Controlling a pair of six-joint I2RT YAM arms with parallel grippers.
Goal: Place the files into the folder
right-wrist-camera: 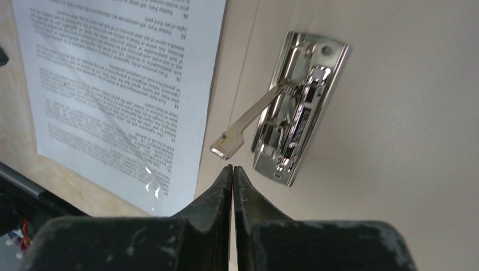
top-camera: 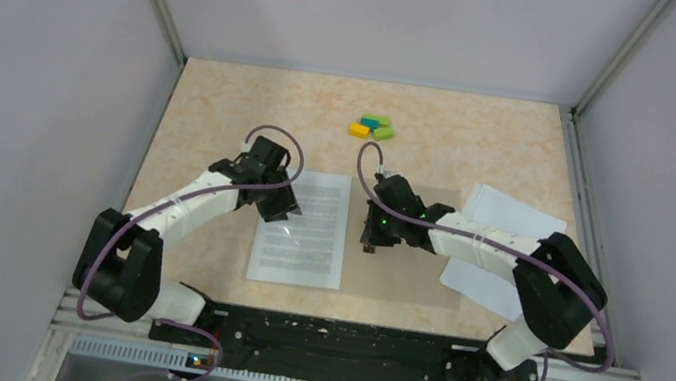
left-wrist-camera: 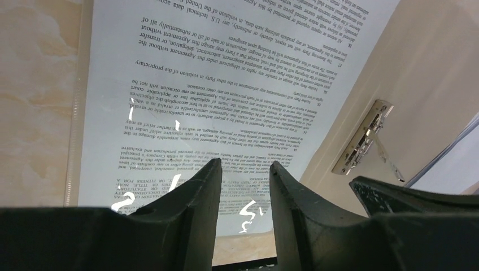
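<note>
Your left hand (left-wrist-camera: 243, 169) has its fingers apart with nothing between them. It is poised over the far left corner of the printed sheet (top-camera: 301, 230), but you cannot tell from the wrist view whether the tips touch the paper. Your right hand (right-wrist-camera: 233, 170) has its fingers pressed together and holds nothing. Its tips sit just beside the free end of the raised lever (right-wrist-camera: 248, 121) of the metal clip (right-wrist-camera: 299, 107), which is fixed to the folder (top-camera: 402, 279). The folder lies flat in the middle of the beige tabletop (top-camera: 224, 113), directly right of the printed sheet. More white sheets (top-camera: 511, 222) lie at the folder's right side. A small cluster of coloured blocks (top-camera: 372, 128) rests near the far edge, well apart from everything else. Plain grey walls (top-camera: 31, 54) close the tabletop in on the left, right and far sides. The right arm hides part of the folder and the white sheets, streaks of glare cross the printed sheet, and its text is too small to read from above.
</note>
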